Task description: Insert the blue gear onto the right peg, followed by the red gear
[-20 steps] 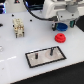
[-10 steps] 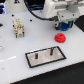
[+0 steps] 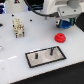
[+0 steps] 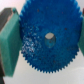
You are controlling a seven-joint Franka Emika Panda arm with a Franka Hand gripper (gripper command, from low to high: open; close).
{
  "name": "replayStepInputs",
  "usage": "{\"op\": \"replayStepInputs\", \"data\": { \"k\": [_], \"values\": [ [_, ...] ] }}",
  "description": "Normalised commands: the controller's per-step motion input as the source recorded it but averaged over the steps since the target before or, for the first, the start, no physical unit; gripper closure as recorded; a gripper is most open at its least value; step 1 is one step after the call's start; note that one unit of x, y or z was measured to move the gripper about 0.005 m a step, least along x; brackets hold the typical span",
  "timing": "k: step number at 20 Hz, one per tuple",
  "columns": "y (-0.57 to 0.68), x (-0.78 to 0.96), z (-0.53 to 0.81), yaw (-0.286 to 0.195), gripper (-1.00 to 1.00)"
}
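Blue gear pinched in the claw, above the bench.

One blue gear (image 4: 47, 37) fills the wrist view, gripped at its toothed rim by two green pads (image 4: 10, 42); the claw (image 3: 67, 22) hangs near the one red gear (image 3: 61, 37), which lies flat on the white bench (image 3: 20, 50). Nearer the camera sits one base plate (image 3: 46, 55) with two upright pins, the right peg (image 3: 51, 50) bare.

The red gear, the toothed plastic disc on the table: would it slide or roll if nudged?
The round red plastic toothed gear lies flat on the white table, so it would probably slide, not roll. It looks rigid and likely light. Its raised hub probably offers a grip.
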Motion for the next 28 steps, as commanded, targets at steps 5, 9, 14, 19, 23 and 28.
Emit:
{"op": "replayStepInputs", "data": {
  "k": [5, 9, 14, 19, 23, 28],
  "values": [
    [-0.31, 0.61, 0.54, 0.0, 1.0],
    [-0.33, 0.65, 0.52, 0.0, 1.0],
    [-0.31, 0.74, 0.48, 0.0, 1.0],
    [-0.29, 0.81, 0.38, 0.0, 1.0],
    [-0.3, 0.81, 0.3, 0.0, 1.0],
    [-0.29, 0.82, 0.28, 0.0, 1.0]
  ]
}}
